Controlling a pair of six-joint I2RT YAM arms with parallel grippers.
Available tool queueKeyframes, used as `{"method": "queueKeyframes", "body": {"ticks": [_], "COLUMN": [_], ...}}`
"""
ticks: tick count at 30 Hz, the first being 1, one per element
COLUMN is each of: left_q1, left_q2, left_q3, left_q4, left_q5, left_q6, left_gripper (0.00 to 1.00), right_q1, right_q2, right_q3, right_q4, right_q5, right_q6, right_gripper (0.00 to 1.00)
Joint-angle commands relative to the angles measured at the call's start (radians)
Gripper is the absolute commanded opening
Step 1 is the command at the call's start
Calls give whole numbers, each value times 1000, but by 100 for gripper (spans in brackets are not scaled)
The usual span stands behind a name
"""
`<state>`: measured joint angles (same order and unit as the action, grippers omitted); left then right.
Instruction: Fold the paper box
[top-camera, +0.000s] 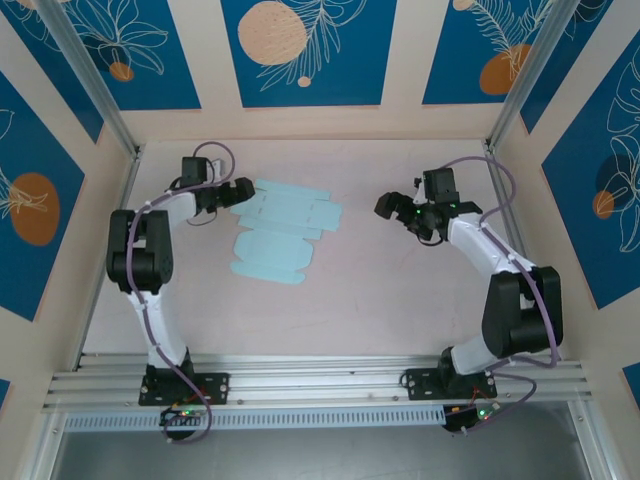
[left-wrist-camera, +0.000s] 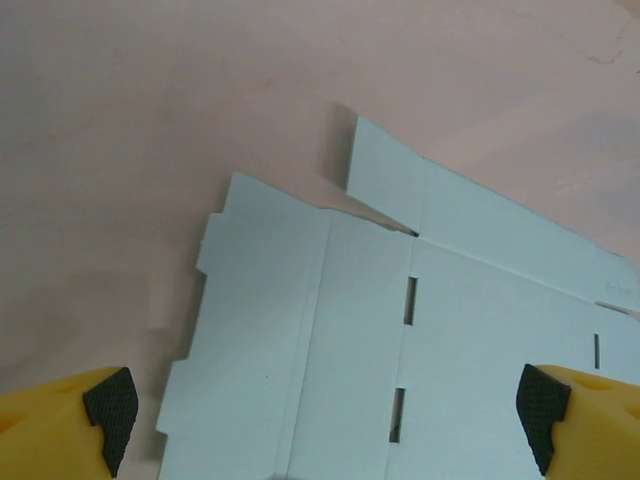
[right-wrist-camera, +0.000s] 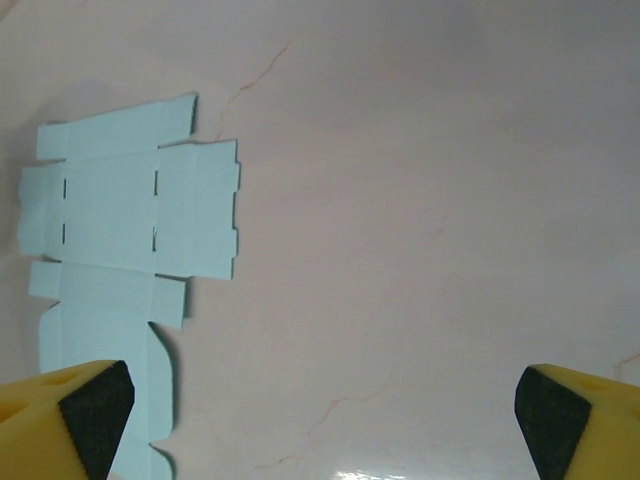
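Note:
The paper box (top-camera: 283, 230) is a flat pale-blue die-cut sheet with tabs and slots, lying on the table left of centre. My left gripper (top-camera: 243, 192) hovers at the sheet's far left edge, jaws open. In the left wrist view the sheet (left-wrist-camera: 400, 340) spreads under the open gripper (left-wrist-camera: 325, 410), with one flap slightly lifted at its upper edge. My right gripper (top-camera: 395, 208) is open and well to the right of the sheet, over bare table. In the right wrist view the sheet (right-wrist-camera: 130, 215) lies at the left, with nothing between the fingers of the gripper (right-wrist-camera: 325, 415).
The pink-beige tabletop (top-camera: 370, 290) is walled on three sides by panels with blue leaf prints. Aluminium posts (top-camera: 90, 80) stand at the back corners. A rail (top-camera: 320, 385) carrying both arm bases runs along the near edge.

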<state>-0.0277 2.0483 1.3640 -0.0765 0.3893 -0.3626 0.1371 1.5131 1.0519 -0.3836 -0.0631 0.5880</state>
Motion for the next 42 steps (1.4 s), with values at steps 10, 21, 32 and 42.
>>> {"method": "queueKeyframes", "body": {"ticks": [10,21,32,42], "left_q1": [26,26,26,26], "left_q2": [137,130,110,78], "left_q3": [152,89,47,6], "left_q4": [-129,-54,10,121], "left_q5": [99,189,269,328], "left_q6": [-21,-59,-91,-168], "left_gripper": [94,85,74,54], "right_q1": [45,100,141,142], "right_q2": [261,510,629,691], "right_q3": [166,359,465,522], "right_q4": [35,72,9,-28], "right_q5": [-151,-211,-201,-207], "right_q6": [99,171,158,145], "right_gripper": [99,91,91,91]}}
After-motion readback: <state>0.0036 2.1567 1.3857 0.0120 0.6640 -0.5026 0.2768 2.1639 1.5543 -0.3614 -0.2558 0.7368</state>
